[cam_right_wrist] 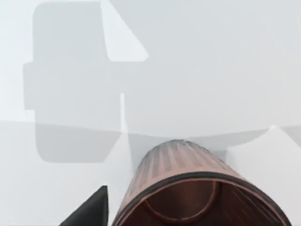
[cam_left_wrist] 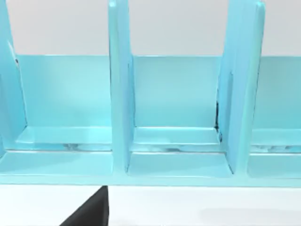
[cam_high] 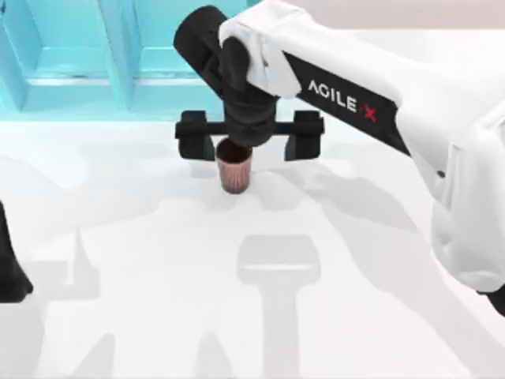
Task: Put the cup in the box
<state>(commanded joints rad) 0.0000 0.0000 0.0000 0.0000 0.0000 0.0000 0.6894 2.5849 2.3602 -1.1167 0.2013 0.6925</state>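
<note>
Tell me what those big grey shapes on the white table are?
Shadows. In the top view, the table carries soft grey shadows of the right arm and its gripper, which is over the cup. In the right wrist view, a blocky grey shadow lies on the table beyond the cup. In the left wrist view, the blue box looks evenly lit.

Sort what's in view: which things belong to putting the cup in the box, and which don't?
Belongs to the job:
- cup, upright on the table
- box, turquoise, with compartments
- right claw, above the cup

Not part of it:
- table
- left arm, parked at the left edge
</note>
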